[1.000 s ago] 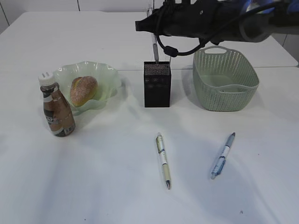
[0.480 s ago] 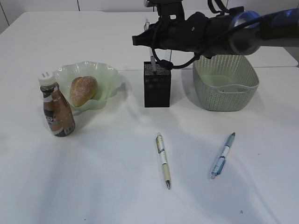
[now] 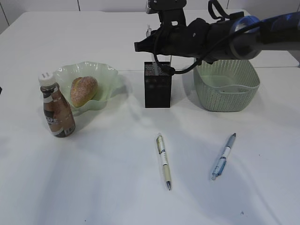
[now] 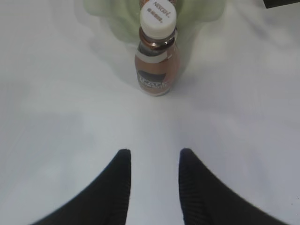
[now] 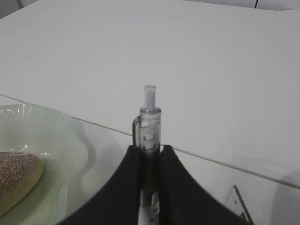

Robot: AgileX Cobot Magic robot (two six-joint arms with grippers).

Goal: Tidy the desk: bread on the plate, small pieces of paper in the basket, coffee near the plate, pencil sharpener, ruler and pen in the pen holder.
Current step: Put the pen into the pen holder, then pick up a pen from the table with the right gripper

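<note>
Right now the right hand (image 5: 150, 152) is clamped on a clear-barrelled pen (image 5: 149, 124), held upright with its clicker end pointing up, directly above the black mesh pen holder (image 3: 157, 89). In the exterior view the pen's lower end seems to reach the holder's open top, though how far in it goes cannot be told. Behind the pen in the right wrist view lie the worktop (image 3: 93, 178) seam and, to the lower left, the pale green plate (image 3: 105, 75) with the bread (image 3: 84, 90) on it.

The left hand (image 4: 152, 161) hovers over bare worktop with its fingers parted and nothing between them; the coffee (image 4: 157, 56) stands upright well ahead of it, just in front of the plate. Its white cap reads "NESCAFÉ"; the label text is blurred.

The basket (image 3: 226, 79) sits right of the pen holder. Two more pens lie flat nearer the front: a white and green pen (image 3: 163, 160) and a blue pen (image 3: 223, 156).
</note>
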